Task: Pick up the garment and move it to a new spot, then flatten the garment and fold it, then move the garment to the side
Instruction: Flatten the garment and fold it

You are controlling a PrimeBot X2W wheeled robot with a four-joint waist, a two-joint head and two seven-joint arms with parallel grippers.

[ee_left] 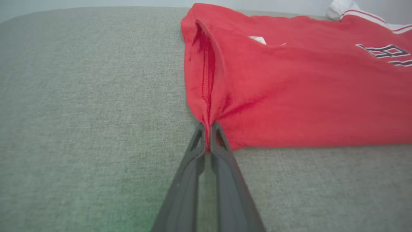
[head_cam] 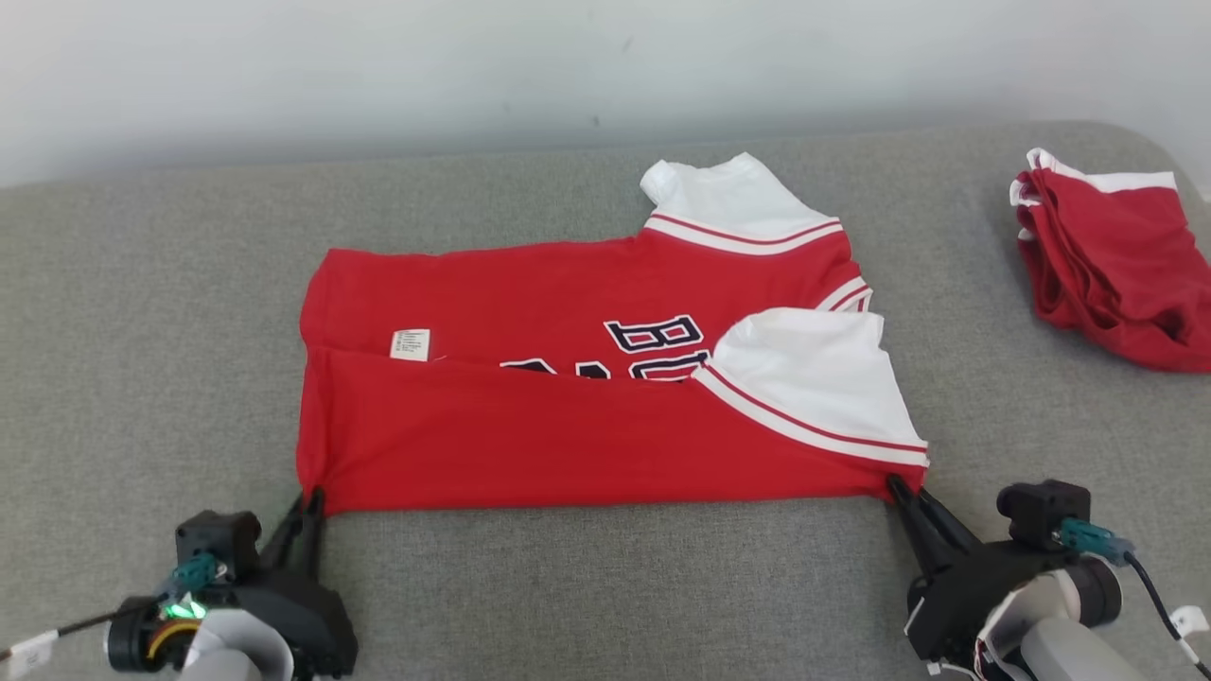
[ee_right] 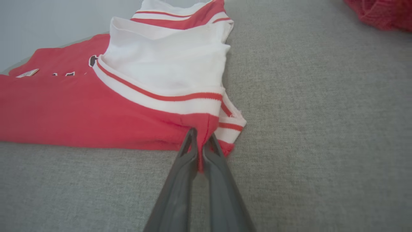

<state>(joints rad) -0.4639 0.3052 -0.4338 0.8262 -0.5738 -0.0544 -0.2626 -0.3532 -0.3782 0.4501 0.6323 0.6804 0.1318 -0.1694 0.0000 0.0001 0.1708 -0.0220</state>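
We see the red garment (head_cam: 568, 426) lying flat in the middle of the grey cushion (head_cam: 142, 331). Its near long side is folded up over the body, so the dark lettering (head_cam: 658, 345) is partly covered; the white label (head_cam: 410, 343) sits just past the fold. Its white sleeves (head_cam: 814, 369) lie toward the cushion's right end.

On the cushion's near side, our left gripper (head_cam: 312, 497) has its fingers closed to a thin slit on the garment's near-left corner, with red cloth pinched between the tips. Our right gripper (head_cam: 897, 484), also on the cushion's near side, is pressed together on the near-right corner, just below the striped sleeve band.

The garment spans between the two grippers and reaches away toward the cushion's far edge. A bundle of red and white cloth (head_cam: 1116, 274) lies crumpled at the cushion's far right corner, well apart.
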